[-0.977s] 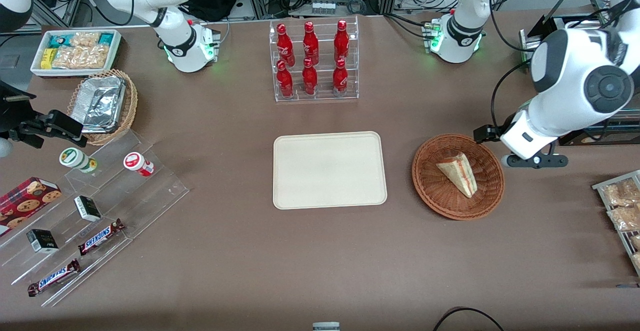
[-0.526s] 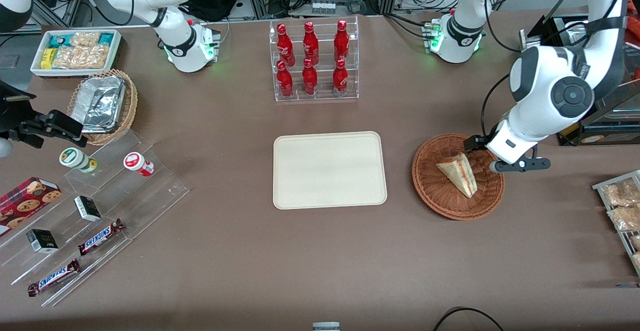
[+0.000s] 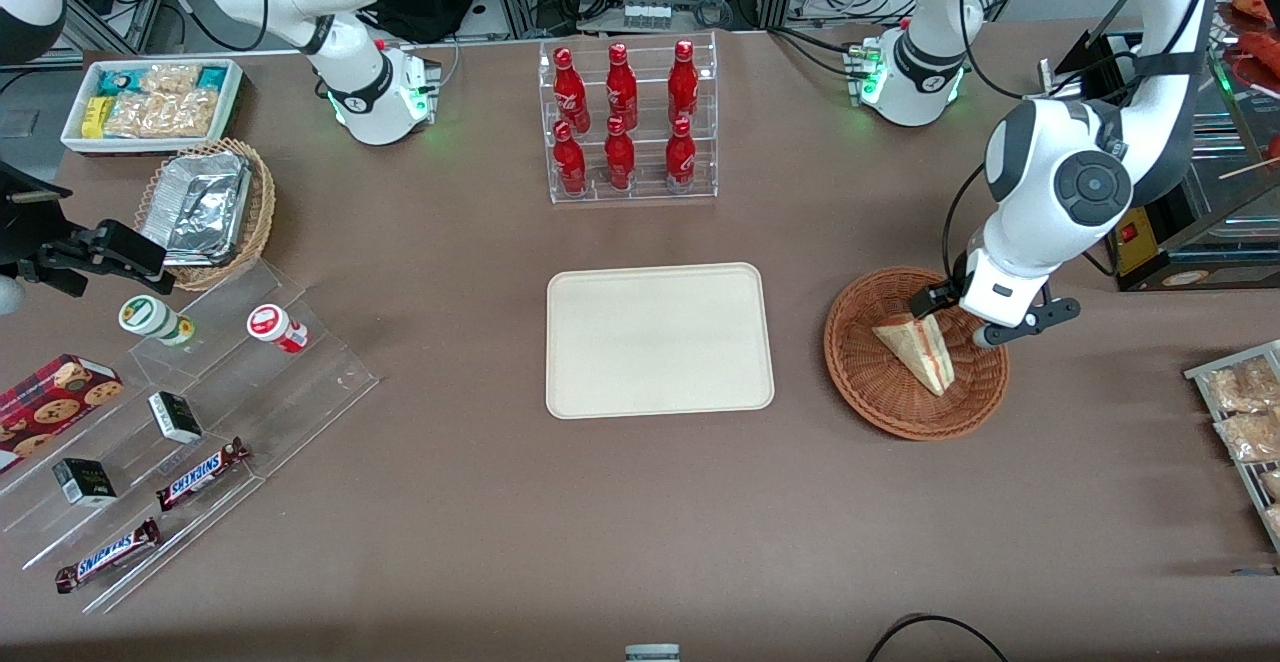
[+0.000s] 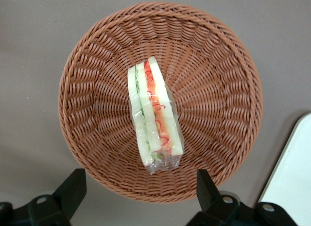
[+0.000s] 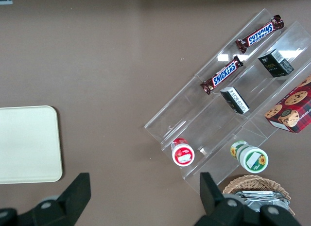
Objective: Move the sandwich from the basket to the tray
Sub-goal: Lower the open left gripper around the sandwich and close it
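In the basket (image 3: 916, 353), the sandwich (image 3: 918, 347) is seen lying unheld.
Above the basket's rim, the gripper (image 4: 141, 189) is spread wide; soft, light, film-wrapped bread (probably slippery) is best pinched gently across its flat faces.

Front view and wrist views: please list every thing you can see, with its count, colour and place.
Triangular wedge sandwich: one, pale bread, red and green filling, lying in the basket.
Round woven wicker basket: one, reddish-brown, beside the tray, toward the working arm's end.
Flat rectangular tray: one, cream-beige, mid-table, nothing on it.
Cola bottles: six, red, in a clear rack farther from the front camera than the tray.
Snickers bars: two, brown, on clear steps toward the parked arm's end.
Foil trays: silver, in a tan wicker basket.
Left gripper: open, hanging above the basket with the sandwich between its fingers' line.
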### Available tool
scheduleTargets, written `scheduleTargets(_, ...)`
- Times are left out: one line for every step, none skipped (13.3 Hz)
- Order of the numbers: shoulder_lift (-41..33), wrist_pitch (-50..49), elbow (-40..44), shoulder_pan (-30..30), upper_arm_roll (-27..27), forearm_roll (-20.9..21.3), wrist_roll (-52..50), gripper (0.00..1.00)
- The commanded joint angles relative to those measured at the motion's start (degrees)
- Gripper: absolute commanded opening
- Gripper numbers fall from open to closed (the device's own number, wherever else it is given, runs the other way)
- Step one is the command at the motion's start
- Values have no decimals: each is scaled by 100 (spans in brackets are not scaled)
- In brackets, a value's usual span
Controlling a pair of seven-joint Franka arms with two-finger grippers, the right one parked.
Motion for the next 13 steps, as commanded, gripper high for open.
scheduleTargets(-148, 519, -406, -105, 7, 103, -757, 100)
scheduleTargets(-148, 651, -485, -105, 7, 103, -959, 100)
scheduleTargets(-96, 696, -503, -105, 7, 94, -1152, 100)
scheduleTargets(-35, 697, -495, -105, 7, 94, -1537, 100)
scheduleTargets(61, 731, -486, -114, 7, 103, -1967, 100)
scheduleTargets(115, 845, -495, -114, -1, 103, -2198, 100)
scheduleTargets(193, 907, -495, -114, -2, 103, -2305, 100)
scheduleTargets(273, 951, -477, -114, -2, 94, -2436, 100)
scheduleTargets(326, 1065, -477, -114, -2, 94, -2542, 100)
scheduleTargets(413, 1170, -477, -114, -2, 94, -2647, 100)
scheduleTargets(458, 1206, -469, -114, -2, 94, -2657, 100)
scheduleTargets(528, 1267, -468, -105, 7, 94, -2657, 100)
scheduleTargets(580, 1364, -468, -105, 7, 94, -2657, 100)
